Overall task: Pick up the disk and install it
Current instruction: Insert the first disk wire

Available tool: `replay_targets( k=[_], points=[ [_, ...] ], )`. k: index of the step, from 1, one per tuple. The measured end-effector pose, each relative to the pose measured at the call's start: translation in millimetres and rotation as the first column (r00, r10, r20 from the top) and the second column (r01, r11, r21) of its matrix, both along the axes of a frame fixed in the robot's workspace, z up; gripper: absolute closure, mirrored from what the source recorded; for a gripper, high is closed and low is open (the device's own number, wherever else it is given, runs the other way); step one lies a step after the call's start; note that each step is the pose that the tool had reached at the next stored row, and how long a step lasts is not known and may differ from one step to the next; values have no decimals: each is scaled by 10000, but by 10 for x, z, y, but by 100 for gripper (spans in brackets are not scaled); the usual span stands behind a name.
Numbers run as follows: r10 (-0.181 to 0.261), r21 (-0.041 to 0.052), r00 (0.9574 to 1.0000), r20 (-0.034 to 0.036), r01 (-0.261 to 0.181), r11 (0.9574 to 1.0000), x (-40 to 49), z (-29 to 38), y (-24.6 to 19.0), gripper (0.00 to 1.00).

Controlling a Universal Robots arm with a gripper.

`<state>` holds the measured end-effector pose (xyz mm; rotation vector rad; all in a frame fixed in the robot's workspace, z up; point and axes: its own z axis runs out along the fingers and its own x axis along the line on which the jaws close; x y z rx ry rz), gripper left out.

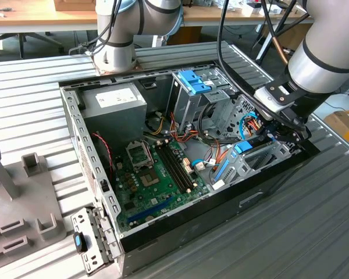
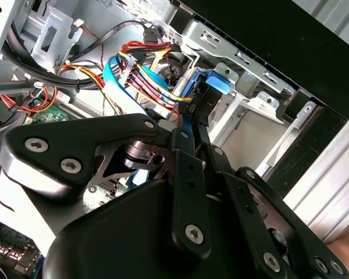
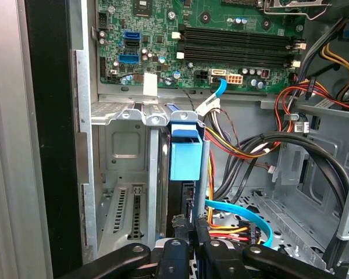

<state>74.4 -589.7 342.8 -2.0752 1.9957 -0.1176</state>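
Gripping the disk [image 3: 183, 157] with the gripper [image 3: 192, 238], jaws closed on its thin edge, and keeping it on edge in the metal bay [image 1: 262, 160] at about 3 o'clock of the open computer case [image 1: 75, 133] in the exterior view. Judging it stiff, heavy for its size, smooth and sensitive to knocks, so taking hold best along the blue plastic rail. Noticing a white label [image 1: 113, 99] at 11 o'clock, leaving its print unread.

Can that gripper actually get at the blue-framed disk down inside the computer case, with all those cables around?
Probably yes. The gripper already sits at the edge of the disk, which stands upright in the drive bay. The cables run off to one side, not between the two.
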Motion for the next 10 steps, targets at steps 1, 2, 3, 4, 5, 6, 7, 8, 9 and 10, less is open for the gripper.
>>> replay_targets(
  k=[1,2,3,4,5,6,7,8,9,10],
  points=[
    [0,-1,10000,0,0,10000,0,0,0,84],
    [-1,-7,10000,0,1,10000,0,1,1,84],
    [0,-14,10000,0,0,10000,0,4,1,84],
    [0,-13,10000,0,0,10000,0,6,1,84],
    [0,-13,10000,0,0,10000,0,6,1,84],
    [0,-15,10000,0,0,10000,0,7,1,84],
    [0,-15,10000,0,0,10000,0,8,1,84],
    [0,-15,10000,0,0,10000,0,8,1,84],
    [0,-14,10000,0,0,10000,0,8,2,84],
    [0,-52,10000,-5,0,10000,1,10,4,84]
  ],
)
